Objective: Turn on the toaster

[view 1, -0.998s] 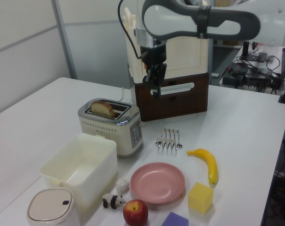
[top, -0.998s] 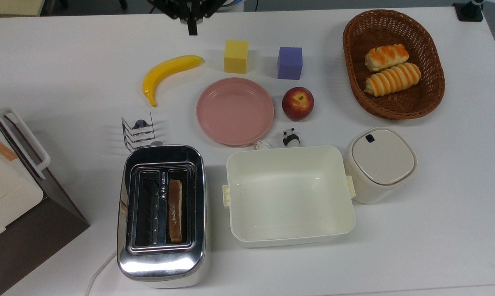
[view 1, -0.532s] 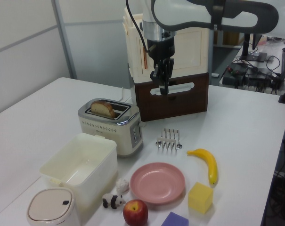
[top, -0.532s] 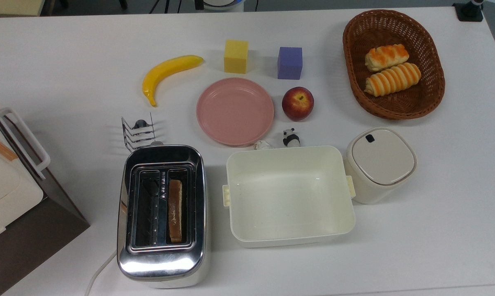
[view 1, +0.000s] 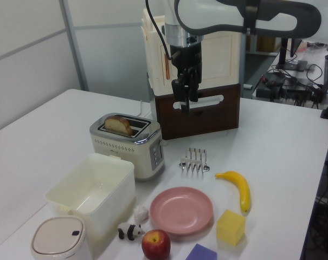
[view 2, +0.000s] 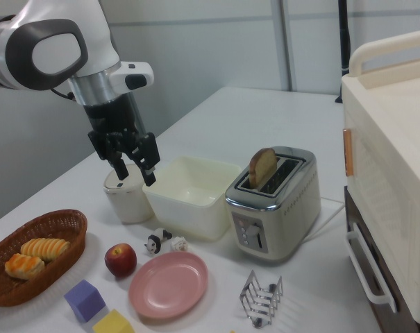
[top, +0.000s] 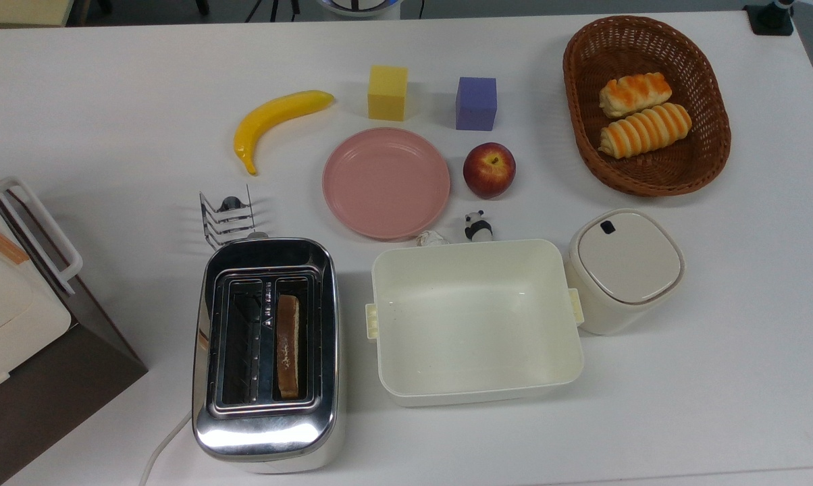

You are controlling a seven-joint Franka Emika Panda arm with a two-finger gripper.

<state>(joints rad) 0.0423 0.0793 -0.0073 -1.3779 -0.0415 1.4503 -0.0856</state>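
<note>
Hand [view 2: 134,170]: hangs in the air above the tabletop [top: 109,81], pointing down, holding nothing and touching nothing; in the right view the two dark fingers [view 2: 148,173] stand well apart, a wide gap between them. In the left view the hand [view 1: 185,104] appears high in front of the cream and brown appliance [view 1: 199,81], well apart from the toaster. Toaster [top: 268,354]: shiny chrome, two slots, standing upright on the tabletop at the top view's lower left, just beside the cream tub [top: 474,320], which lies to the top view's right of it. Long axis runs up and down in the top view, the slots parallel to it. The control face [view 2: 250,236] sits on the short end nearest the wire rack [top: 227,216]; the white cord [top: 160,449] leaves from the opposite end. One slice of bread [top: 287,345] stands in the slot on the top view's right, its crust rising above the top in the left and right views; the other slot is dark. Other items: pink plate [top: 386,182], red apple [top: 489,169], banana [top: 275,121], yellow cube [top: 387,92], purple cube [top: 477,103], small panda figure [top: 477,226], lidded cream bin [top: 624,270], and a wicker basket [top: 582,135] with two bread rolls [top: 643,111] in it.
</note>
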